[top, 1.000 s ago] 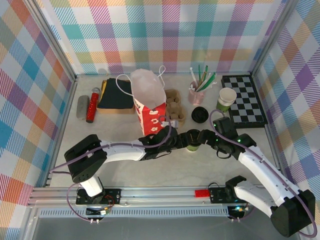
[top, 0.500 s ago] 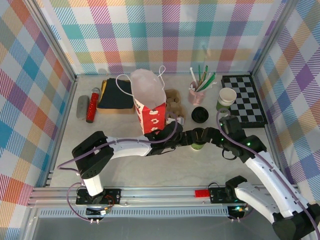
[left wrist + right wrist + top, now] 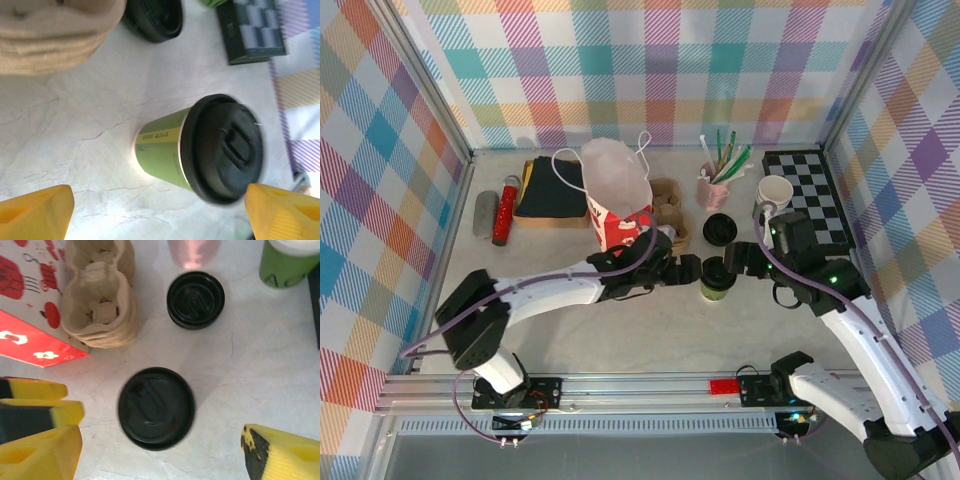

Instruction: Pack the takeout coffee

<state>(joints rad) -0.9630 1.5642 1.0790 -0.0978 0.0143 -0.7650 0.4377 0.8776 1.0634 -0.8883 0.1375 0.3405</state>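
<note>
Standing upright on the pale tabletop (image 3: 620, 330), the coffee cup (image 3: 715, 281) with its green body and black lid sits just in front of the red paper bag (image 3: 620, 222) and the cardboard cup carrier (image 3: 670, 215). The left claw (image 3: 691, 269) comes in from the bag side, close beside the cup. In the left wrist view its yellow fingers (image 3: 35, 210) are spread wide, with the cup ahead of the gap and untouched. The right claw (image 3: 733, 261) hangs on the cup's other side. From the right wrist it is also wide apart, with the lid seen from above between its fingers (image 3: 282, 452) and bare tabletop on either side. A spare black lid (image 3: 719, 229) lies just behind the cup, near the pink cup of straws (image 3: 711, 187).
</note>
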